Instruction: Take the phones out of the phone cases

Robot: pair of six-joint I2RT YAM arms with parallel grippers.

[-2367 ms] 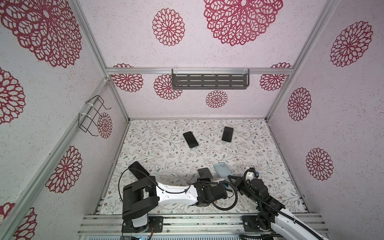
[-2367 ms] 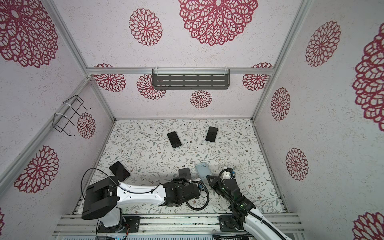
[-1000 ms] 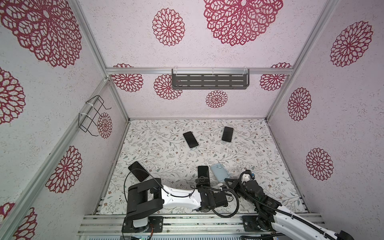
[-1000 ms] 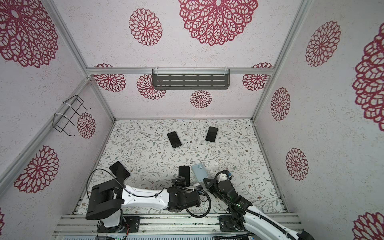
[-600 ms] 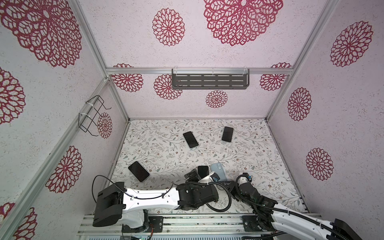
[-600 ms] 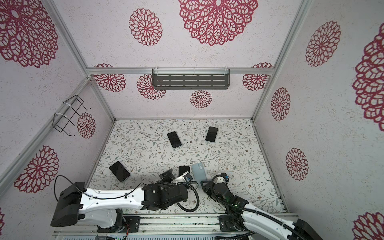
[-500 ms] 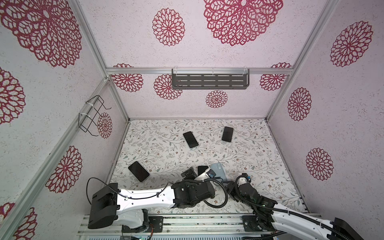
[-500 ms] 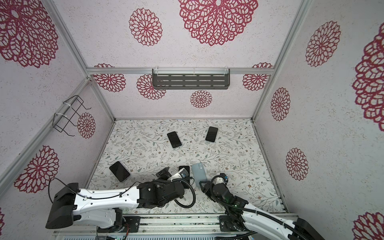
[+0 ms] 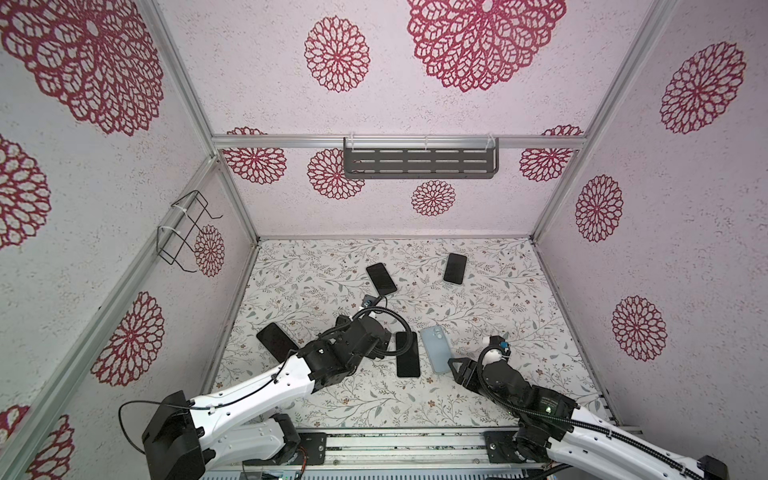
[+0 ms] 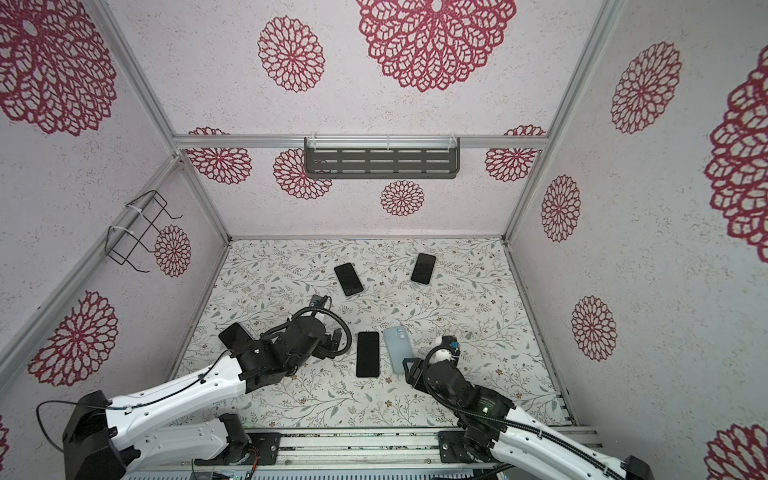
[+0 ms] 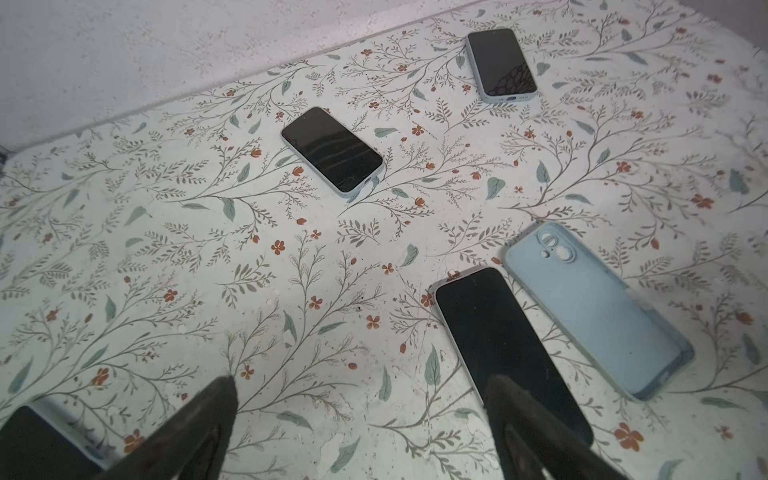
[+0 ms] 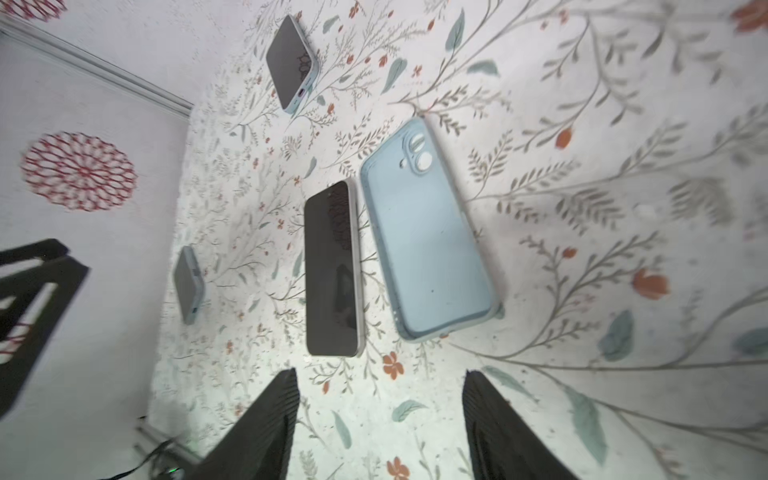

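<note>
Judging from how things lie, the extraction itself looks finished, and the step in hand is a clean retreat on the left, while the right end effector opens and moves in over the case. At the far left a cased phone [image 9: 276,341] lies on the surface [image 9: 498,299], and it must not be hit.

Next comes the left end effector [image 11: 361,384], spread wide and holding nothing. In its wrist view one finger stands over an end of the phone [image 9: 407,354], and I cannot tell if it touches. It should rise straight up first and only then pull back, so that it does not drag the phone.

The phone lies bare and flat, screen up, near the front middle of the surface. Just beside it on the right, almost parallel, lies the empty case [image 9: 436,348], open side up, with a thin gap between them.

At the right, the right end effector [image 12: 380,376] is also open and empty, near the end of the case but apart from it. It should move in along its own line, not sideways, because I think such a light case slides easily.
</note>
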